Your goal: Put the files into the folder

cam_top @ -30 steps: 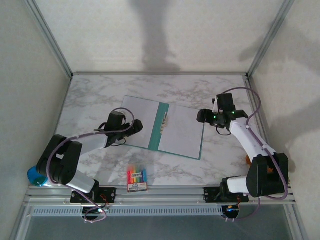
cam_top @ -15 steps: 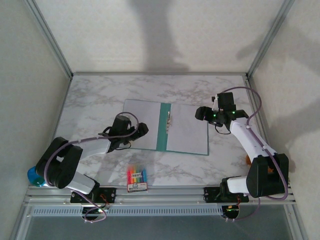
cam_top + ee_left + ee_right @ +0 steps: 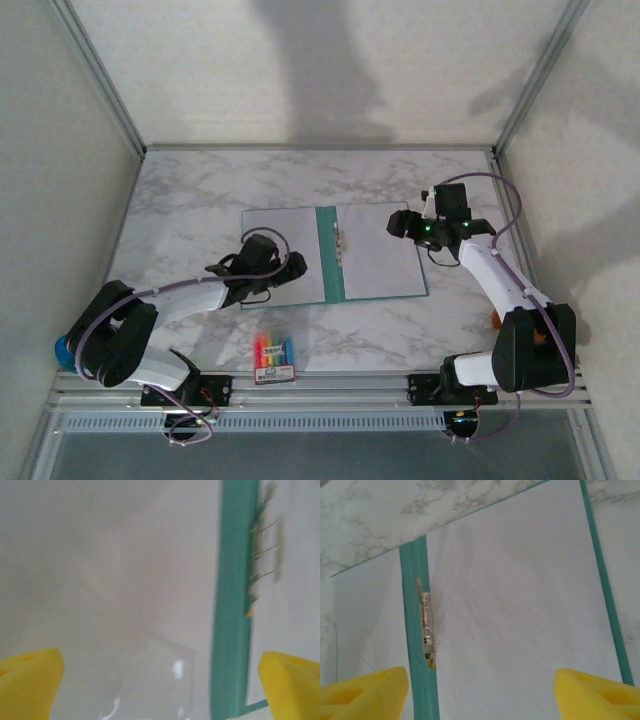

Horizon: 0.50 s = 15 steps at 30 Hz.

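Note:
The teal-green folder (image 3: 331, 256) lies open and flat on the marble table. Pale files cover its panels: one on the left panel (image 3: 285, 235) and one on the right (image 3: 378, 252), beside a metal fastener (image 3: 426, 625) at the spine. My left gripper (image 3: 285, 268) is low over the near part of the left panel, open, with its yellow fingertips (image 3: 30, 680) wide apart and the sheet (image 3: 125, 580) and spine (image 3: 232, 605) between them. My right gripper (image 3: 408, 224) hovers open over the right panel's far corner. Below it are the sheet (image 3: 520, 620) and spine (image 3: 415, 630).
A small colourful crayon box (image 3: 274, 358) lies near the front edge, just in front of the folder. A blue object (image 3: 68, 352) sits by the left arm's base and an orange one (image 3: 495, 320) by the right arm. Walls close off the left, right and back.
The folder has turned, its near end swinging right, and now lies square to the table edge. My left gripper moved right and nearer with it; the right gripper barely shifted.

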{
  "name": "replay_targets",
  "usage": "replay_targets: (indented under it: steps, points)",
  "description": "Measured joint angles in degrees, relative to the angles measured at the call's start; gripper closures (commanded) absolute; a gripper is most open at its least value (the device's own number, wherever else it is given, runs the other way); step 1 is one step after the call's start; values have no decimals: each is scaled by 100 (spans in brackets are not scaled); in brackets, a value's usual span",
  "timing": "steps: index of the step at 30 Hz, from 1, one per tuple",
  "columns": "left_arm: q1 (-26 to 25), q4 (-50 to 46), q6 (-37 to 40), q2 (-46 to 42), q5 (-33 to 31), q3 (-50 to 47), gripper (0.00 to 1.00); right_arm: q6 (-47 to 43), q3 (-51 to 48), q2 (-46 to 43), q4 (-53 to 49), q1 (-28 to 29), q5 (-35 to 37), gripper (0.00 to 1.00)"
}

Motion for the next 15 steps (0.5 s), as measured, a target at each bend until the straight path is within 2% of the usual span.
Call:
replay_targets:
  steps: [7, 15]
  points:
    - [39, 101, 1191, 282, -70, 1373, 0, 348, -144, -17, 699, 0, -223, 25]
    - [181, 199, 1974, 2017, 656, 3049, 2, 710, -841, -28, 1480, 0, -223, 25]
